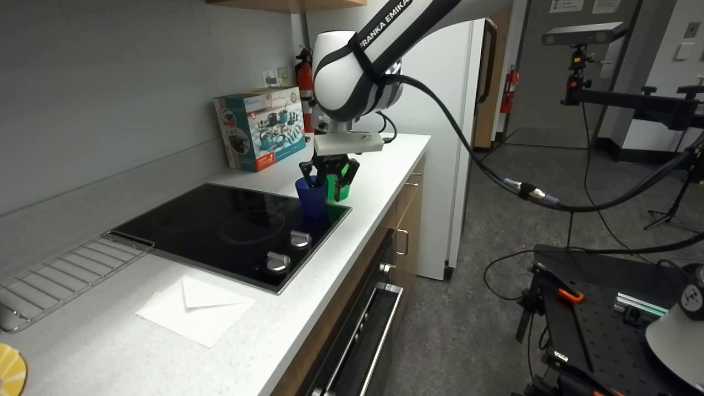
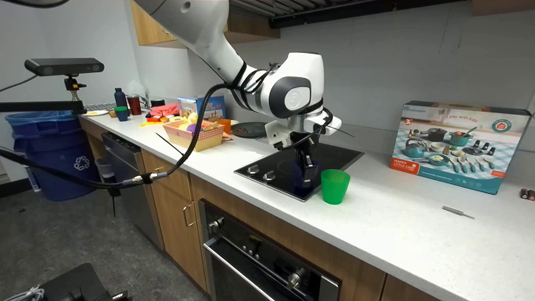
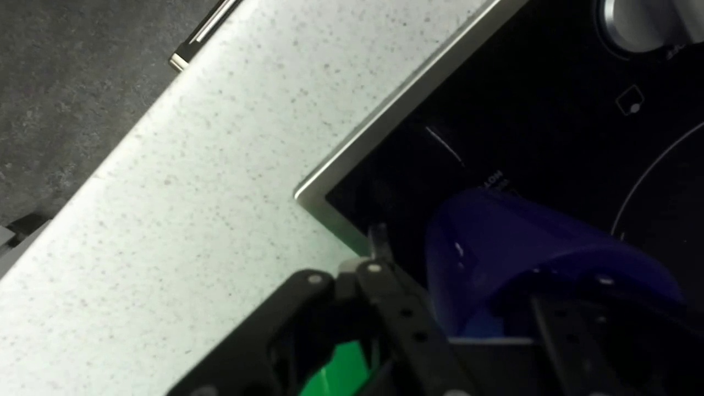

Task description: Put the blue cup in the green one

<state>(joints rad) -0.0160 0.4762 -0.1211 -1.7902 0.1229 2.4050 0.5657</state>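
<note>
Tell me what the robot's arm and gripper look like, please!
The arm is mostly white and rounded, with dark grey and black parts. White letters on a black stripe say FRANKA EMIKA. A long black cable loops away from it, with a silvery connector. The gripper is black with jointed fingers, under a pale block.

"Where is the blue cup (image 1: 312, 201) found?"

"Right at the tips of the gripper (image 1: 324, 190). A plain, dark-blue, slightly tapered tumbler is seen, stood upright, its wall flanked by the fingers, one of them set at the mouth. Whether it is touched cannot be told."

"And the green one (image 2: 335, 188)?"

"Just beside the gripper. A plain, bright-green tumbler, narrowed toward its base, is shown upright in an exterior view, its mouth turned up. In the wrist view it is partly covered by the gripper."
</note>
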